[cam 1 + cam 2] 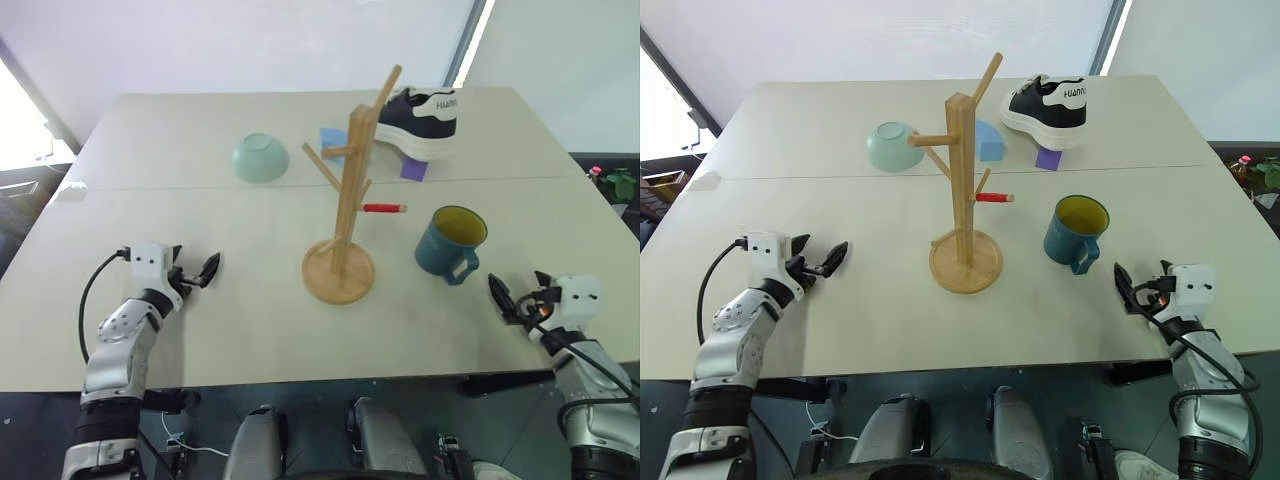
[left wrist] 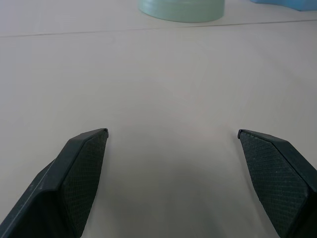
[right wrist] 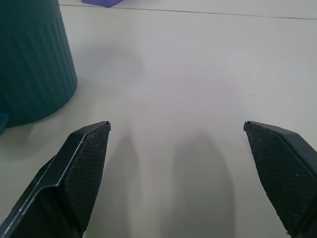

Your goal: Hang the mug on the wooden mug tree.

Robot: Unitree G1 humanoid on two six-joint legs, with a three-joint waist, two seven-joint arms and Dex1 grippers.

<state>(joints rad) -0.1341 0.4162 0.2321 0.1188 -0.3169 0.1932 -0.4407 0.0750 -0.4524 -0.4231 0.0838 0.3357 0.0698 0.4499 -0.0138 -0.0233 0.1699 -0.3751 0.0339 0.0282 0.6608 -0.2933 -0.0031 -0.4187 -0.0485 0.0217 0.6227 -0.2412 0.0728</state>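
Observation:
The dark teal mug (image 1: 450, 243) with a yellow inside stands upright on the table, right of centre, its handle turned toward the near edge. The wooden mug tree (image 1: 349, 195) rises from its round base at the table's middle, left of the mug, with bare pegs. My right gripper (image 1: 498, 293) rests open near the front right edge, a short way right of the mug; the mug's ribbed wall (image 3: 29, 59) stands beside one finger without touching it. My left gripper (image 1: 207, 268) is open at the front left, far from both, with nothing between its fingers.
An upturned pale green bowl (image 1: 260, 158) lies behind the tree to the left. At the back sit a black and white shoe (image 1: 420, 118) on a purple block (image 1: 413, 168) and a blue piece (image 1: 330, 138). A red peg sticks out from the tree.

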